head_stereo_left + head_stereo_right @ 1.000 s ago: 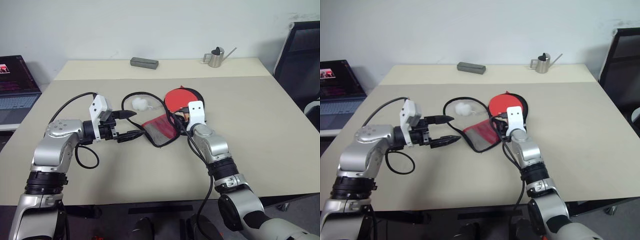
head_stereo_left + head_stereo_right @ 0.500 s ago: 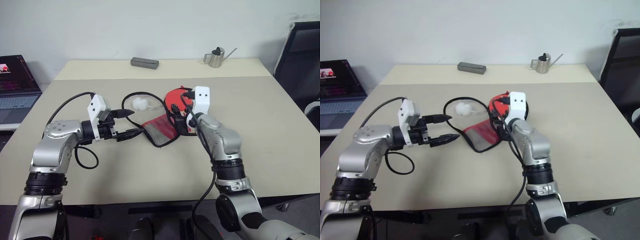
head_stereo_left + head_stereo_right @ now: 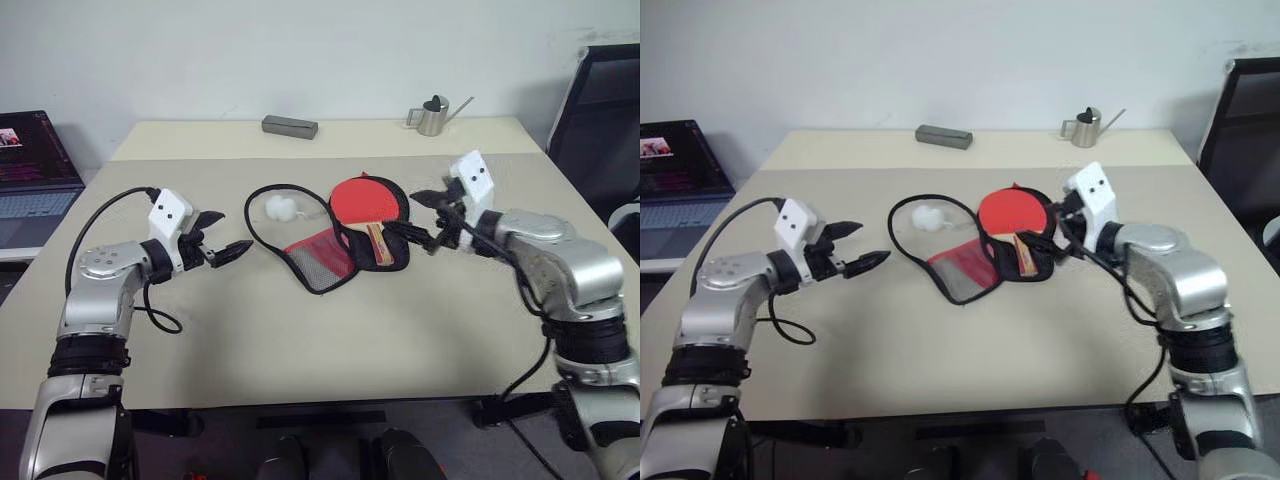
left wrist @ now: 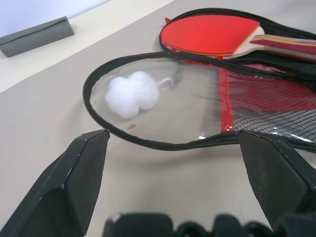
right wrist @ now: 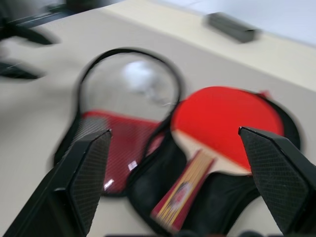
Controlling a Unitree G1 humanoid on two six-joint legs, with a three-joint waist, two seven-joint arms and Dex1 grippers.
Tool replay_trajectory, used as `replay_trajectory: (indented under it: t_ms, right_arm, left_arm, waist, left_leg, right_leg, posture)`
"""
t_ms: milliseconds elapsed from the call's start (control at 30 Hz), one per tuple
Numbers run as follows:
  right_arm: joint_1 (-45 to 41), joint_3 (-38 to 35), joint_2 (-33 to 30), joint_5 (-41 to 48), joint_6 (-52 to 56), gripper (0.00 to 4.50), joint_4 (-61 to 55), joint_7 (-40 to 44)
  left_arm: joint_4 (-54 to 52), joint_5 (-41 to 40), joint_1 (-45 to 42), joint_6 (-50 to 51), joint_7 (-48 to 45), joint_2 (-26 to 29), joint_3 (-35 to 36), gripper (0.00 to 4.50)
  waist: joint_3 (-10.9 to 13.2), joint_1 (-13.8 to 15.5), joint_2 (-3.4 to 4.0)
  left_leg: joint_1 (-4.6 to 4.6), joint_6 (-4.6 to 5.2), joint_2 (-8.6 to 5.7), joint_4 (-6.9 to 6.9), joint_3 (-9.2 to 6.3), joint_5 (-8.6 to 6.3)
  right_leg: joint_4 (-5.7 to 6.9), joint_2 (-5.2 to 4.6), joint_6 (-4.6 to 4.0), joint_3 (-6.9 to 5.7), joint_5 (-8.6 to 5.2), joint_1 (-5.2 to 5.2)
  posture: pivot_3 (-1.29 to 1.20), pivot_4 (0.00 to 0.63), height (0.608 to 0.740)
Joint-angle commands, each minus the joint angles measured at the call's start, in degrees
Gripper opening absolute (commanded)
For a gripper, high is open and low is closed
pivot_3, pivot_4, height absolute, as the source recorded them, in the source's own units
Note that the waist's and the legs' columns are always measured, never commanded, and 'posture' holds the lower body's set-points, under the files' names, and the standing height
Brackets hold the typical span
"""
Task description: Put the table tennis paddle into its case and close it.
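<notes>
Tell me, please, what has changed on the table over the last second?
The right gripper lifted off the table tennis paddle and drew back to the right, open and empty. The left gripper, also open, backed away leftward from the case. Paddle and open case stayed put.

The scene is seen from the head by two eye views, aimed forward and down over the tabletop (image 3: 300, 340) from some way off; nearly the same area is covered by both, from the laptop (image 3: 30, 170) to the chair (image 3: 605, 110), with a slight sideways offset. Low over the tabletop, the left wrist view is directed along the left claw (image 4: 173, 182) at the case (image 4: 163, 106) and paddle (image 4: 212, 34), close up. From higher, the same two things are looked down on through the right claw (image 5: 177, 187). The box (image 3: 289, 126) is shared by all views.
</notes>
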Motion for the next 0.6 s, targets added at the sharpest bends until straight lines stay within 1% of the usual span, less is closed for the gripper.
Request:
replay_trajectory:
  t_ms: [33,233,333,433,600]
  right_arm:
    - [-2.18,-3.42,-3.50,4.91,-0.19,4.48,-1.80,6.30]
    - [-3.17,-6.00,-7.41,11.54,0.96,4.48,-4.05,12.22]
    - [-1.98,-5.55,-10.89,13.03,0.19,4.48,-5.82,16.06]
    - [-1.97,-5.01,-12.24,13.91,0.42,4.48,-6.07,17.08]
    - [-3.08,-2.37,-13.78,6.45,-4.98,4.48,0.18,15.07]
  left_arm:
    - [0.58,0.82,1.02,0.34,2.06,0.73,1.51,4.50]
    - [5.89,3.84,0.25,0.21,7.76,0.35,1.24,4.50]
    - [10.49,6.36,-2.19,-1.07,11.79,-1.40,-0.10,4.50]
    - [15.01,7.99,-4.94,-2.66,13.20,-3.08,-0.98,4.50]
    - [26.37,11.20,-13.04,-6.63,14.76,-8.92,-3.97,4.50]
  waist:
    - [0.00,-0.01,0.00]
    - [0.00,0.27,0.00]
    - [0.00,0.44,0.00]
    - [0.00,0.73,-0.02]
    - [0.00,1.20,-0.04]
  left_leg:
    - [0.01,0.00,0.00,0.01,0.01,0.00]
    - [0.00,0.00,0.00,0.11,-0.03,0.00]
    - [-0.01,0.00,-0.04,0.16,-0.03,0.00]
    - [-0.05,-0.01,-0.08,0.32,-0.03,0.00]
    - [-0.09,-0.01,-0.18,0.63,0.01,0.00]
  right_leg:
    - [0.01,0.00,0.00,0.01,0.00,0.00]
    - [0.04,0.00,0.05,-0.02,0.00,0.03]
    - [0.00,-0.03,0.10,-0.01,0.02,0.06]
    - [-0.01,-0.05,0.19,-0.01,0.06,0.10]
    - [-0.02,-0.09,0.47,0.05,0.24,0.19]
  posture:
    - [0.00,0.150,0.740]
    - [0.00,0.150,0.740]
    - [0.00,0.150,0.740]
    - [0.00,0.150,0.740]
    - [0.00,0.150,0.740]
